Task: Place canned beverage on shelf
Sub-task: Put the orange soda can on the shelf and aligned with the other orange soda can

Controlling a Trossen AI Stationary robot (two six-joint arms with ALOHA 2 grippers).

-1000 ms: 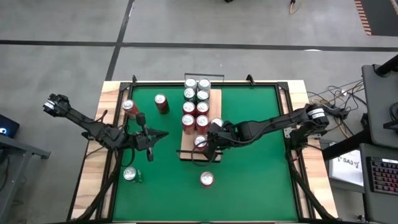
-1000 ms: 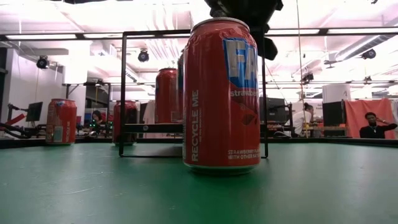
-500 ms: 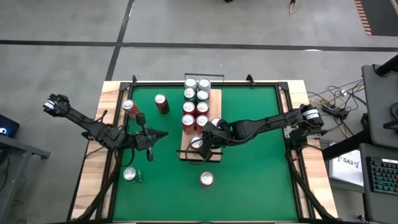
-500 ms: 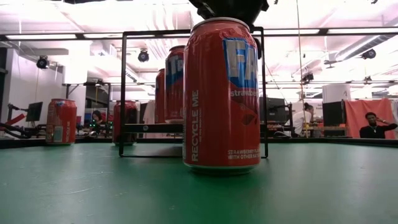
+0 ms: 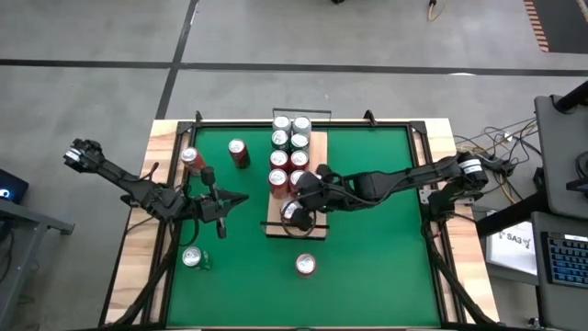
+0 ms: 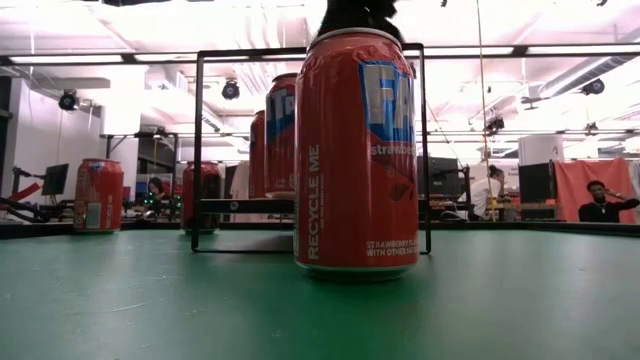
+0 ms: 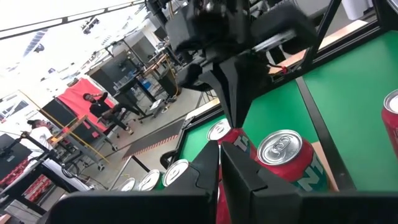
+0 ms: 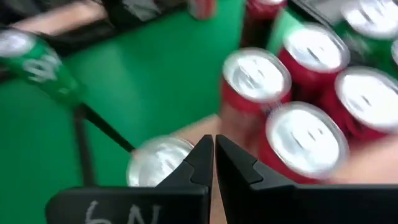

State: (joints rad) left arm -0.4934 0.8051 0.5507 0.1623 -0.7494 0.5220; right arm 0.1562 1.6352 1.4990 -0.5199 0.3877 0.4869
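Observation:
The shelf (image 5: 318, 147), a pale wood board with black end rails, holds several red and green cans in two rows. One red can (image 5: 292, 211) stands alone at its near end. My right gripper (image 5: 301, 195) hovers shut just above that end, pointing slantwise down over the can tops (image 8: 158, 163) and touching none. It also shows in the left wrist view (image 7: 233, 118) above a red can (image 7: 286, 155). My left gripper (image 5: 237, 199) is shut and level, left of the shelf, holding nothing. A red can (image 6: 355, 150) stands on the mat nearer the front.
Loose cans stand on the green mat (image 5: 367, 248): a red one (image 5: 237, 152) and another (image 5: 190, 158) at the far left, a green one (image 5: 193, 258) at the near left, a red one (image 5: 305, 265) near the front. The mat's right half is free.
My right gripper has risen from the shelf's near end and tipped more level, staying shut. The lone red can there has slid a little toward the table's left and now stands clear of the gripper.

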